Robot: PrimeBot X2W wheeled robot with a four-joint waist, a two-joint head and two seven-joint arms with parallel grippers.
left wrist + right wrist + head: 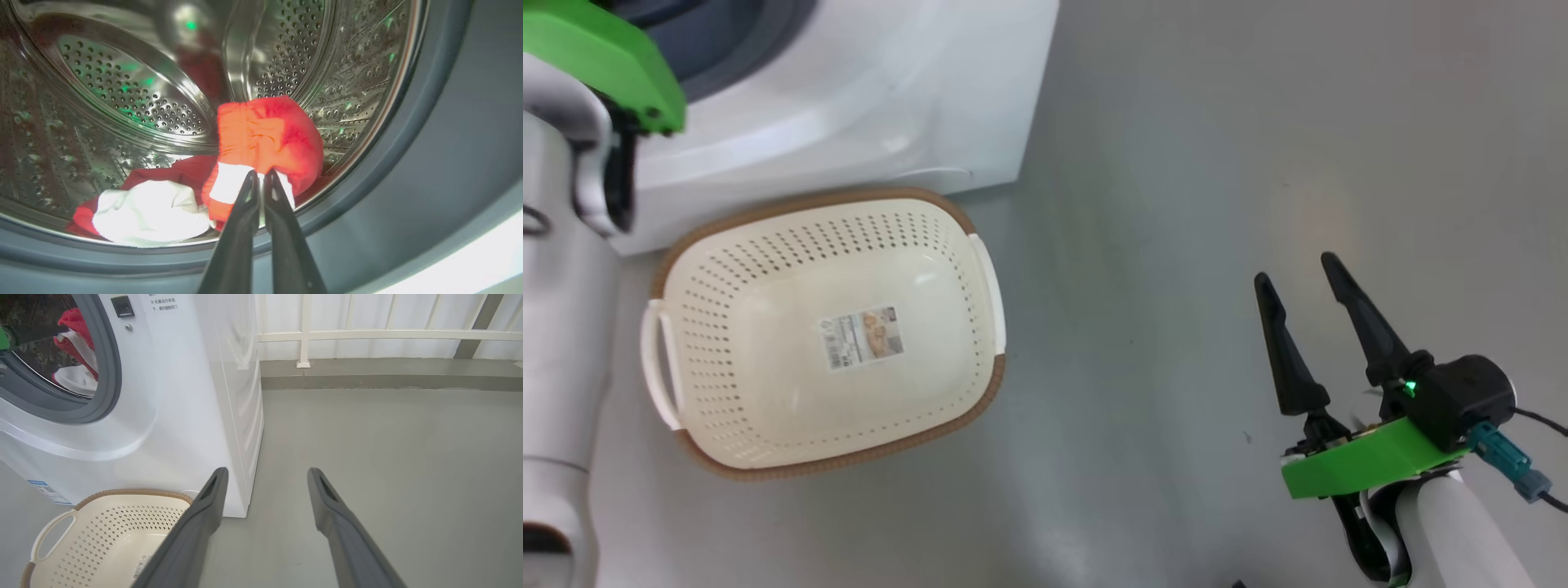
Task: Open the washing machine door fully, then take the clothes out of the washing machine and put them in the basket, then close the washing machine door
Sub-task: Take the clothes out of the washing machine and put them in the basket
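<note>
- Our left gripper [258, 175] is inside the drum [122, 94] of the washing machine [184, 396]. Its fingers are pressed together on the white band of the red garment [265, 130], near the drum's front lip.
- The white piece [151, 212] lies beside it on darker red cloth, at the drum's bottom front.
- We judge these clothes light, limp and stretchy. A pinch on a fold or hem should carry them, though trailing cloth may snag the grey ring [408, 183].
- Our right gripper [1296, 268] hangs wide open over the floor [1176, 163].
- The basket [849, 196] sits empty against the machine's front.
</note>
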